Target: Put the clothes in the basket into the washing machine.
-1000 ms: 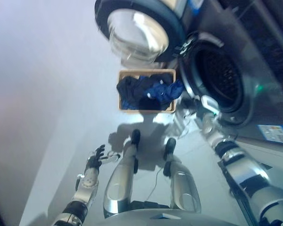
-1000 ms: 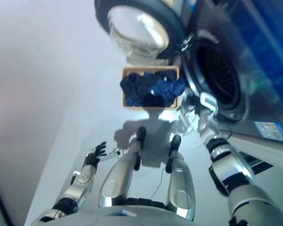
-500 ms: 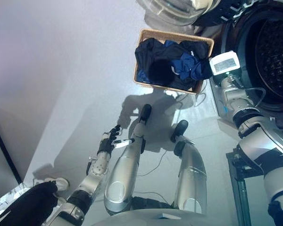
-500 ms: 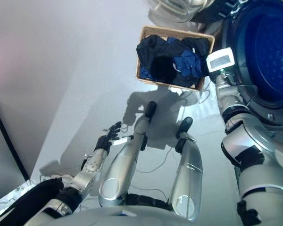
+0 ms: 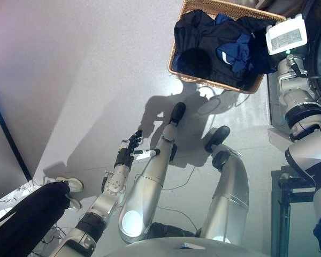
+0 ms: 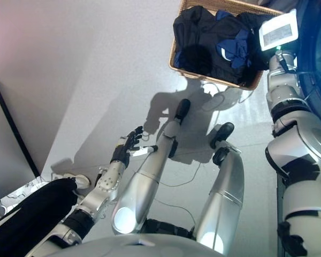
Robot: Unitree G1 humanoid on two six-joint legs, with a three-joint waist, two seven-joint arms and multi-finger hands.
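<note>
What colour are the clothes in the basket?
Dark navy to black, with a brighter blue piece on top; the clothes in the basket show best in the left eye view.

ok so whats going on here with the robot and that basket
The robot stands over a wicker basket piled with dark and blue clothes, none taken out yet. Its right arm reaches up beside the basket, the robot hand hidden behind the wrist. The left robot hand hangs open at its side, holding nothing.
</note>
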